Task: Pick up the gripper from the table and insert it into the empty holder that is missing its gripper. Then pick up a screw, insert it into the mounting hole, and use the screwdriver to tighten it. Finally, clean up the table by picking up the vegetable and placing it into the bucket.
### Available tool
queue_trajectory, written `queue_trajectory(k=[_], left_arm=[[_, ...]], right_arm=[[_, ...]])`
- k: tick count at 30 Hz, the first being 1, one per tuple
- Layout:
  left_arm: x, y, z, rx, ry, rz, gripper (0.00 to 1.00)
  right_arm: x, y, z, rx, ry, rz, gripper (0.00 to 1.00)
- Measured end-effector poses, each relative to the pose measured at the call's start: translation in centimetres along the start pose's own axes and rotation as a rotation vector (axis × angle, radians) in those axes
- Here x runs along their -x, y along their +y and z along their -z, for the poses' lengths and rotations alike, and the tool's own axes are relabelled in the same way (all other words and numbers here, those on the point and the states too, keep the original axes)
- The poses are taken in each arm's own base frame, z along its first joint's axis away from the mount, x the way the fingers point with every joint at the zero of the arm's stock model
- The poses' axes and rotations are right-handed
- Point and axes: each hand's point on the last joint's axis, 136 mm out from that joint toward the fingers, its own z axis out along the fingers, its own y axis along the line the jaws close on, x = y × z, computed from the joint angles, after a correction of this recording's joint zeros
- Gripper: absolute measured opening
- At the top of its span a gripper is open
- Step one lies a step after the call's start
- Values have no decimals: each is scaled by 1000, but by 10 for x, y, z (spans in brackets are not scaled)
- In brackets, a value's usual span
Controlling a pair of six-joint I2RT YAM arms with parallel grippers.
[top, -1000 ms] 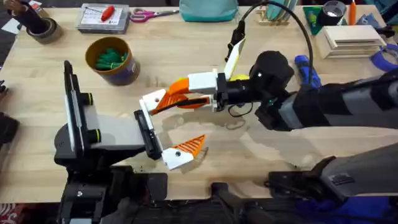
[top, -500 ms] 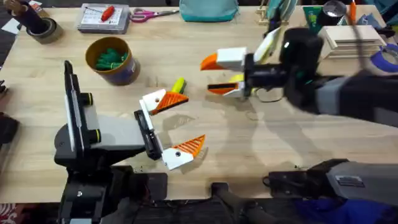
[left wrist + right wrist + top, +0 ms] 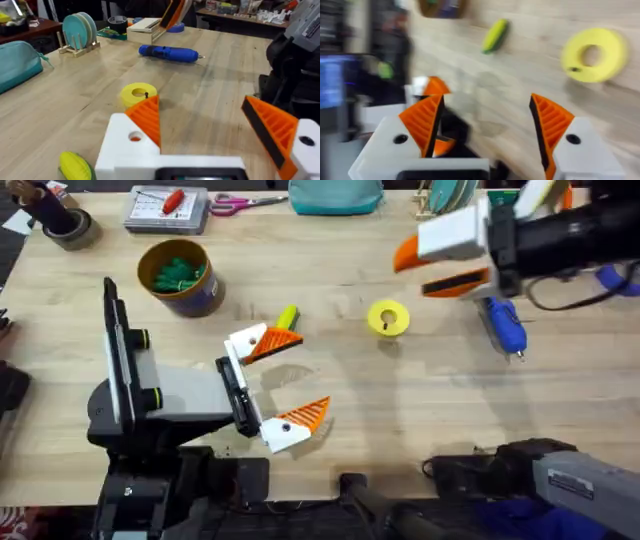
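One vegetable (image 3: 286,317), one screwdriver (image 3: 501,326) and one bucket (image 3: 183,277) rest on the worktop (image 3: 420,400). Both the right gripper (image 3: 442,268) and left gripper (image 3: 283,383) have fingers spread wide, seemingly holding nothing.

We see a table (image 3: 330,390) of pale wood with a visible grain and a smooth, matt finish, and on it a screwdriver (image 3: 499,324) with a glossy blue plastic handle and a short dark metal tip. The right tool (image 3: 440,268) and the left tool (image 3: 285,385) are white plastic with matt orange ribbed pads. The yellow ring (image 3: 388,318) and the vegetable (image 3: 287,316) look like smooth plastic, and the teal pouch (image 3: 15,65) looks like cloth.
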Motion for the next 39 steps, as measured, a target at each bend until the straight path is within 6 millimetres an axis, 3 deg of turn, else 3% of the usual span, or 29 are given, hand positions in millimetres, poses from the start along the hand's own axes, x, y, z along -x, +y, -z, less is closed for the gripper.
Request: queue_trajectory(k=[9, 20, 28, 39], left_arm=[[0, 0, 0, 0, 0, 0, 985], [0, 0, 0, 0, 0, 0, 985], [0, 0, 0, 0, 0, 0, 986], [0, 0, 0, 0, 0, 0, 985]], right_arm=[[-12, -29, 31, -362, -40, 159, 996], [-19, -44, 58, -529, -101, 199, 997], [-21, -49, 60, -557, -94, 204, 997], [-43, -84, 34, -577, -28, 171, 997]])
